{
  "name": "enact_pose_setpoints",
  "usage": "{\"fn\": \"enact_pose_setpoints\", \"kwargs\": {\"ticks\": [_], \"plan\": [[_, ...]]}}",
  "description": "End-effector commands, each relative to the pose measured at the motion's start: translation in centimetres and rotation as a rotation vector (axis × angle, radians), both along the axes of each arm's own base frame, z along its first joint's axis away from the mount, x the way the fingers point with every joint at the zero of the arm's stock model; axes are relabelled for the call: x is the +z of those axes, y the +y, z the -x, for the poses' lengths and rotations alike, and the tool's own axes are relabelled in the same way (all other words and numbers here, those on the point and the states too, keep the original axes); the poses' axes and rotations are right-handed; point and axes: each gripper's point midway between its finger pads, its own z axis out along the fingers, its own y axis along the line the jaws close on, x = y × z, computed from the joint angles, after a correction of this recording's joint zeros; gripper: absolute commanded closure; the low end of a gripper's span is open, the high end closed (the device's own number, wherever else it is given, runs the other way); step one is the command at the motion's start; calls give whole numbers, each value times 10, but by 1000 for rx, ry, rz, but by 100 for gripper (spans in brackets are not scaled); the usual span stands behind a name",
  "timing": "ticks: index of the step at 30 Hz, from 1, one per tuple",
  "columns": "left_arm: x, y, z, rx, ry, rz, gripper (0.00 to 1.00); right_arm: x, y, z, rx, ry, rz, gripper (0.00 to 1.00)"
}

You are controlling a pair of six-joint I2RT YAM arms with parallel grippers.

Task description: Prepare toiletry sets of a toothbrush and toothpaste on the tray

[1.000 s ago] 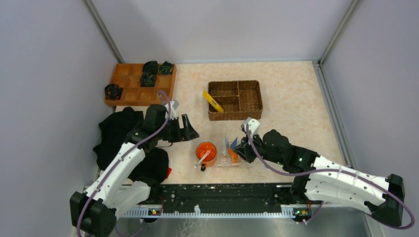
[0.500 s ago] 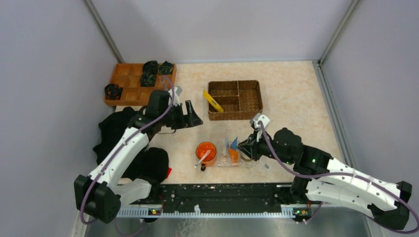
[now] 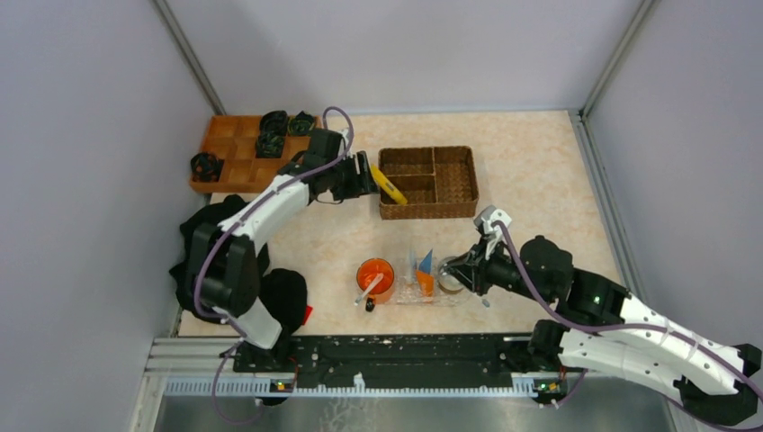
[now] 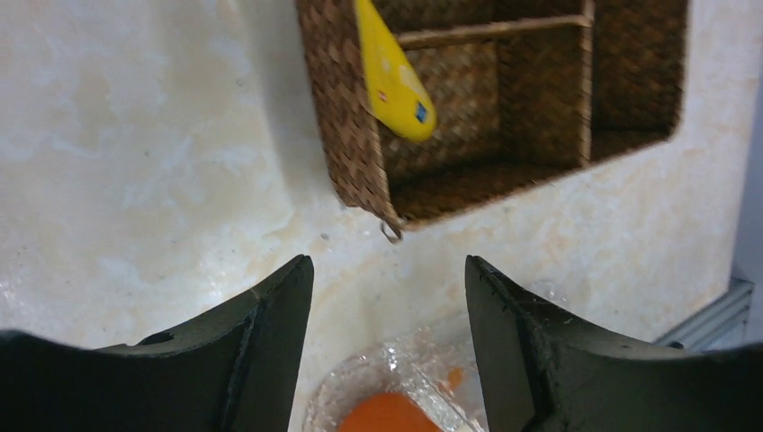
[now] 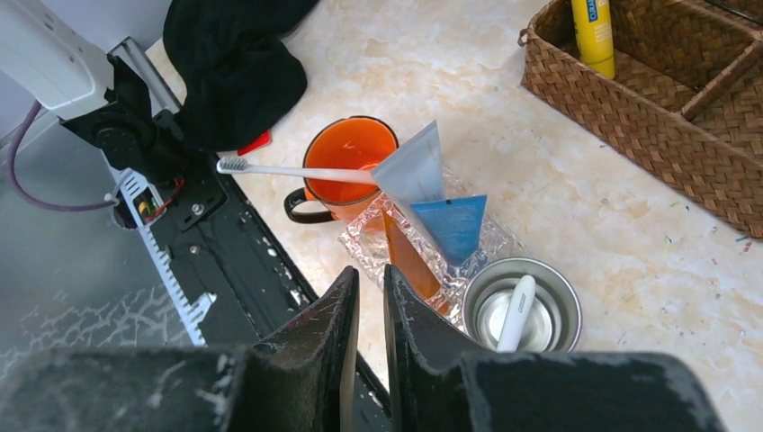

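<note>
The clear bumpy tray [image 3: 407, 293] [image 5: 493, 241] lies near the front edge. It holds a blue tube [image 5: 454, 225], a grey-blue tube [image 5: 412, 171] and an orange tube [image 5: 407, 256]. One white toothbrush [image 5: 279, 169] lies across the orange mug [image 3: 375, 275] [image 5: 342, 148]. Another toothbrush [image 5: 516, 313] stands in the steel cup [image 3: 447, 277] [image 5: 551, 297]. A yellow tube [image 3: 389, 185] [image 4: 391, 76] leans over the wicker basket's left wall. My left gripper [image 3: 367, 174] [image 4: 387, 270] is open and empty, just left of that tube. Just off the cup, my right gripper [image 3: 455, 270] [image 5: 371, 270] is open only a crack, empty.
The brown wicker basket [image 3: 454, 183] [image 4: 351, 153] sits behind the tray. An orange wooden compartment tray [image 3: 236, 164] with dark bundles stands at the back left. Black cloth [image 3: 211, 238] [image 5: 229, 58] lies at the left. A black rail [image 3: 396, 353] runs along the front edge.
My left arm swung from beside the mug up to the basket's left side, its jaws narrowing a little. My right arm drew back to the right, uncovering the steel cup.
</note>
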Motion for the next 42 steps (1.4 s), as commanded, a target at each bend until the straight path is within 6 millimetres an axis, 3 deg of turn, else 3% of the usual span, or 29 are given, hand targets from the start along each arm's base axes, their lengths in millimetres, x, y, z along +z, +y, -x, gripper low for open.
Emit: {"fn": "enact_pose_setpoints", "kwargs": {"ticks": [1,11,17,20,29,38,42], "plan": [[-11,8,-36,57,-31,-89,31,24,-5,2,-12,-25,-53,84],[-9,1,-77,89,-78,-116,33,14,-3,3,-5,-18,-53,84],[-10,-6,-91,77,-91,-110,50,10,-3,2,-6,-20,-39,83],[-16,-9,-92,59,-78,-106,57,9,-4,2,-8,-18,-37,83],[-25,-10,-89,41,-63,-111,61,6,-3,1,-9,-17,-32,83],[-18,-14,-96,24,-87,-109,91,3,-1,1,-6,-12,-20,83],[0,-17,-90,4,-114,-78,99,2,-1,0,-8,-11,-15,83]]}}
